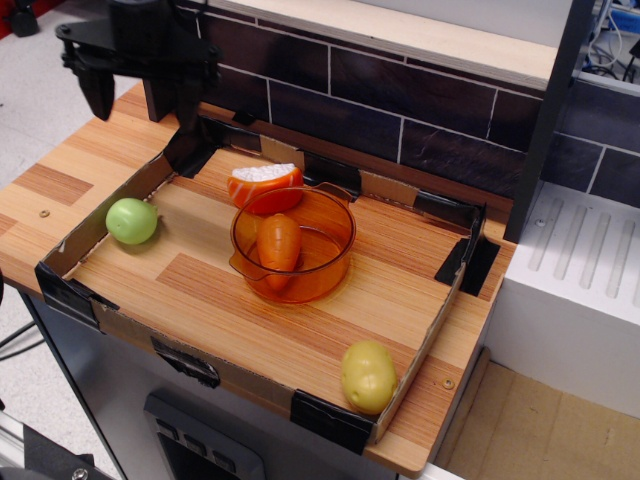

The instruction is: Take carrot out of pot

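The carrot (278,245) is a plain orange stubby toy lying inside the pot (335,262), a round translucent orange pot with small side handles in the middle of the cardboard tray (130,190). My black gripper (143,112) hangs at the far left back corner, above the tray's corner and well away from the pot. Its two fingers (98,92) stand apart, open and empty.
An orange wedge with a white top (265,183) touches the pot's back rim. A green ball-like toy (132,220) lies at the tray's left. A yellow potato-like toy (368,376) sits at the front right corner. A dark tiled wall (400,95) runs behind.
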Controlling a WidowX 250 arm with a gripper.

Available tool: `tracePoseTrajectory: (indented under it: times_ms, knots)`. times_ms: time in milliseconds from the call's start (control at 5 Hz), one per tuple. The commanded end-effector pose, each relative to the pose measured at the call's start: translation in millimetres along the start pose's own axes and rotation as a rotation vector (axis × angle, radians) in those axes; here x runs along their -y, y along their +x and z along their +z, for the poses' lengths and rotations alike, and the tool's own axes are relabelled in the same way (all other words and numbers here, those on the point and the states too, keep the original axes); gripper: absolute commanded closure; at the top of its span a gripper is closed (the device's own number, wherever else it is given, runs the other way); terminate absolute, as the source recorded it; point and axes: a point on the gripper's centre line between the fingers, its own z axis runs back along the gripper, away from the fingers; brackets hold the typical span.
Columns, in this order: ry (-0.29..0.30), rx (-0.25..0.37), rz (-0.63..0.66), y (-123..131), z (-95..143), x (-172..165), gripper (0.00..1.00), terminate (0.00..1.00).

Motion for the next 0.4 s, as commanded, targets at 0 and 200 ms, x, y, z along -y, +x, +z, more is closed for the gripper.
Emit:
tracePoseTrajectory:
  times_ms: [0, 200]
  knots:
    - [-0.097, -0.023, -0.072, -22, 47, 43, 0.0, 0.0]
    - [-0.119, -0.059, -0.083, -34, 46, 65, 0.0, 0.0]
